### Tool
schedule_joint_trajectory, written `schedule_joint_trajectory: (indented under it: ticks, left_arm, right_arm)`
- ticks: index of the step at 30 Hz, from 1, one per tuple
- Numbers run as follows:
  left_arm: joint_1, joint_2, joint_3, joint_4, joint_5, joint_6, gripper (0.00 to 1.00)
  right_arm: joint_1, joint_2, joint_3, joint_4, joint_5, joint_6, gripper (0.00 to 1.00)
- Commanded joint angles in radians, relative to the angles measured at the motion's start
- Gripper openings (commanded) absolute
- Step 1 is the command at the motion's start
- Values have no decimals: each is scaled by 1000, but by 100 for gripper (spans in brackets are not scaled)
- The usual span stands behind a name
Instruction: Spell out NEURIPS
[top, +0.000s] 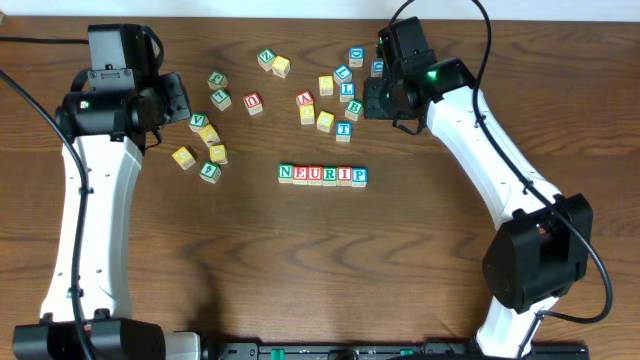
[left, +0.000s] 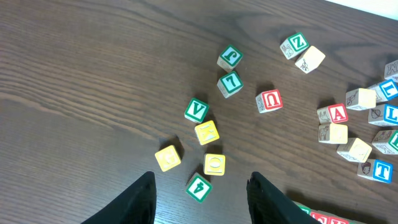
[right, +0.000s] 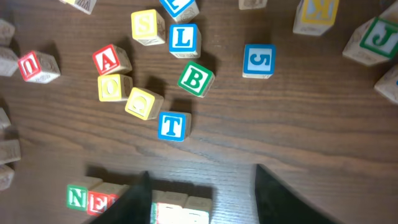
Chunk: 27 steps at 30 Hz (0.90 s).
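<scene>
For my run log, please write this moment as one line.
row: NEURIP, S missing | S cube: loose | left gripper: open, empty | right gripper: open, empty

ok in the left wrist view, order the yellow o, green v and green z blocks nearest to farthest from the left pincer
From the left pincer:
1. yellow O block, just ahead
2. green V block, mid-frame
3. green Z block, top right

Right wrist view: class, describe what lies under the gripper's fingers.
The letter row: green N and red E show beside one finger, two unreadable cube tops between the fingers. That finger hides the cubes in between.
</scene>
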Motion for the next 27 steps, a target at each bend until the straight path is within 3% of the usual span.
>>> schedule_joint_trajectory:
  ticks: [1,6,8,9,16,20,27]
  left_arm:
    - [4,6,20,-2,-6,-5,47]
    - [4,6,20,-2,-6,-5,47]
    - [4,6,20,-2,-6,-5,47]
    - [4,6,20,-2,-6,-5,47]
    - [4,6,20,-2,-6,-5,47]
    - [4,6,20,-2,-6,-5,47]
    - [4,6,20,-2,-6,-5,47]
  right_arm:
    - [5,-26,20,-11,-2,-10,52]
    - [5,-26,20,-27,-2,-12,58]
    - [5,-26,20,-41,-2,-35,79]
    - [5,-26,20,-45,-2,-45,84]
    - [8,-26,20,-58,-2,-50,97]
    - [8,-26,20,-51,-9,-31,99]
    - [8,-26,28,-52,-56,-23,90]
